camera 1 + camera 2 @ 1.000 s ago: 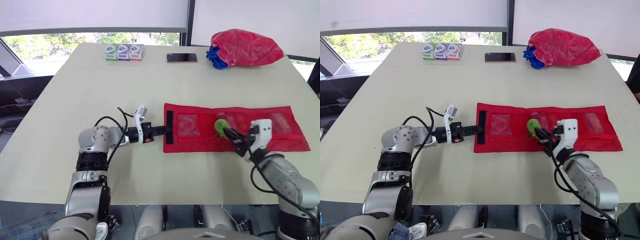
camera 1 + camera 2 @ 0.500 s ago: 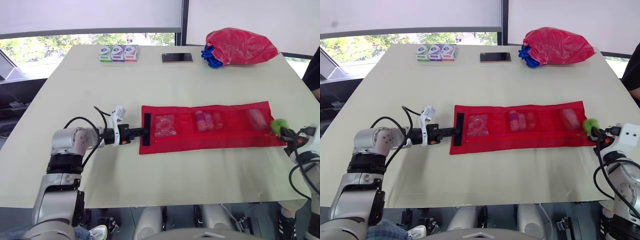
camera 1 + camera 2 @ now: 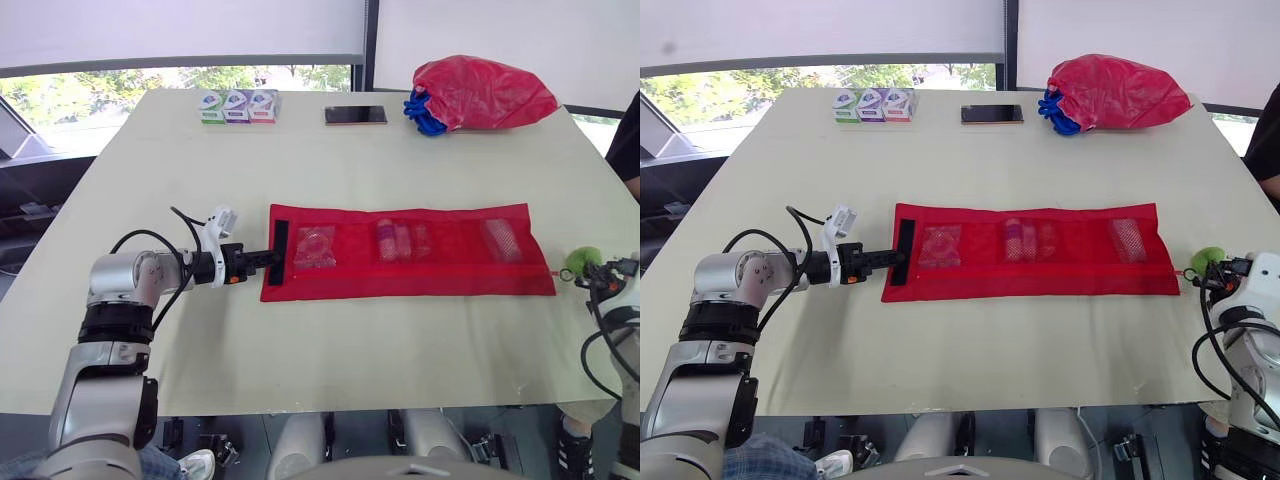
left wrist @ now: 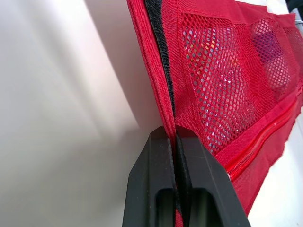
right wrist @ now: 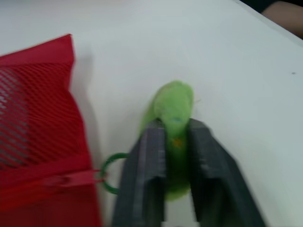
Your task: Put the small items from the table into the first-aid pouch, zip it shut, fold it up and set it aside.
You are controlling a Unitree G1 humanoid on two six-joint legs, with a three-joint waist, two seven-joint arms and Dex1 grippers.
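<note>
**A:** The long red mesh first-aid pouch point(image 3: 410, 250) lies flat across the cream table point(image 3: 330, 160), with small items showing inside its pockets.

**B:** And the left gripper point(image 4: 174, 133) is clamped tight on the black-strip end, while the right gripper point(image 5: 176, 125) opens around the fuzzy green zipper pom-pom point(image 3: 581, 262) just past the far end.

**A:** Soft, light fabric, I'd say. Floppy, and it bunches easily.

**B:** So fold it by the stiffer bound edges, not the mesh.

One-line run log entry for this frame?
left gripper: shut on pouch | right gripper: opening around pom-pom | zipper: at pouch's right end | fold: not done
</note>
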